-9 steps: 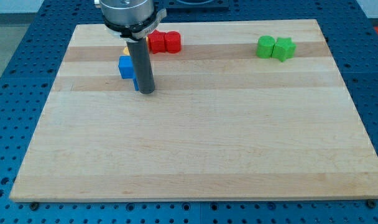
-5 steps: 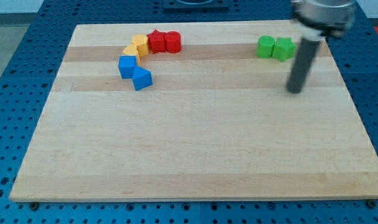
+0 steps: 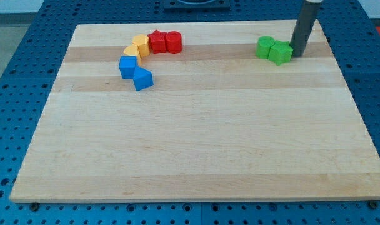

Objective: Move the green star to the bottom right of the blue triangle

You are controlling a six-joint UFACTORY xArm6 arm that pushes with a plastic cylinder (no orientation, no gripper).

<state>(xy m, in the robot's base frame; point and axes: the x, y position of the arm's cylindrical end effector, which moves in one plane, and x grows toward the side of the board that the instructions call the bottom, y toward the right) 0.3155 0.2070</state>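
The green star [image 3: 280, 52] lies near the view's top right on the wooden board [image 3: 196, 144], touching a second green block [image 3: 264, 47] on its left. My tip [image 3: 298, 54] stands right against the star's right side. The blue triangle [image 3: 142, 79] lies at the view's upper left, just below and right of a blue cube [image 3: 127, 66], far from the star.
Two yellow blocks [image 3: 137, 47] curve up from the blue cube to two red blocks [image 3: 164, 42] near the board's top edge. The board's right edge runs close to my tip.
My tip swept from beside the blue blocks across to the right, then up to the green star's right side. The star has shifted slightly left and down.
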